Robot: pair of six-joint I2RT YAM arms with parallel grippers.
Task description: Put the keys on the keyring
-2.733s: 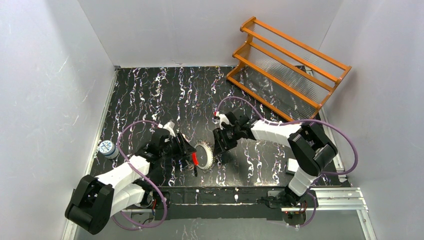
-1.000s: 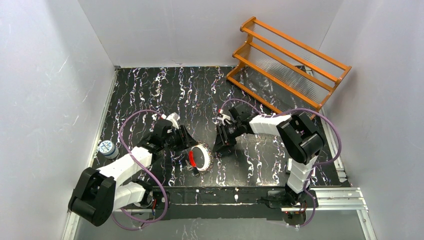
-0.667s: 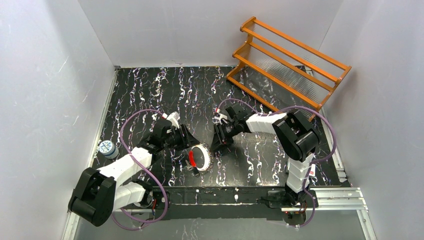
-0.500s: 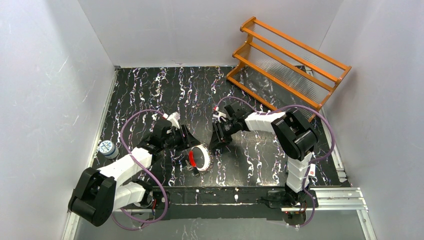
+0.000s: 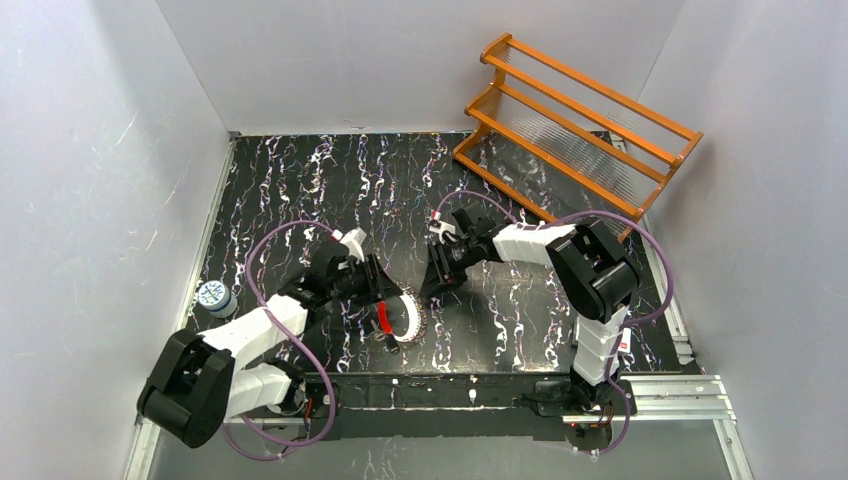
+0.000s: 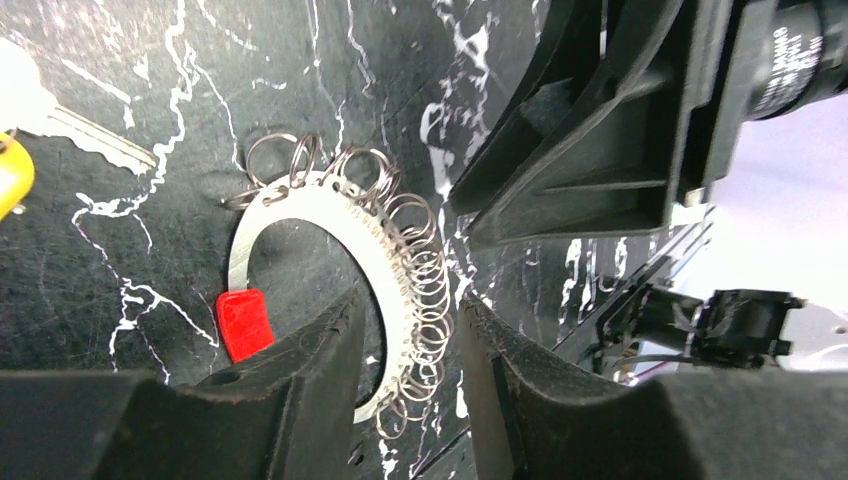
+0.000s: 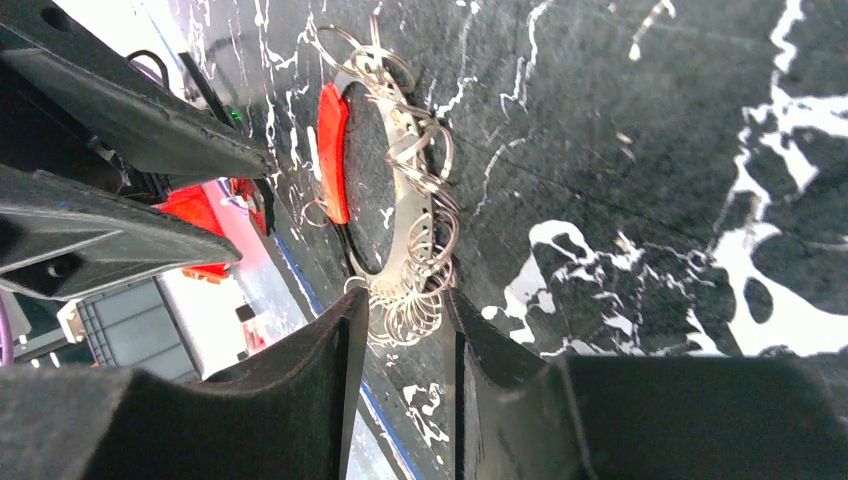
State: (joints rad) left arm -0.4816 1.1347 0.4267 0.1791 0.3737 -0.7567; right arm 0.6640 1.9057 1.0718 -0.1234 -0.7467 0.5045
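The keyring (image 5: 404, 318) lies flat on the black marbled table, a silvery crescent band with a red section (image 6: 245, 323) and several small wire rings along its rim. My left gripper (image 5: 388, 292) reaches it from the left. In the left wrist view my left gripper (image 6: 410, 305) stands open astride the keyring (image 6: 290, 190), with thin gaps on both sides. My right gripper (image 5: 428, 287) comes from the right. In its wrist view my right gripper (image 7: 405, 300) is open with the keyring's (image 7: 425, 215) outer rings at its tips. A silvery key (image 6: 85, 135) and a yellow piece (image 6: 8, 175) lie at the left wrist view's left edge.
An orange wooden rack (image 5: 575, 130) stands at the back right. A small blue-and-white cylinder (image 5: 213, 296) sits by the left wall. A white block (image 5: 585, 331) lies near the right arm's base. White walls close in three sides.
My right gripper has moved left, closer to the keyring's rings. My left gripper has shifted slightly up and right over the band. The keyring has stayed where it was.
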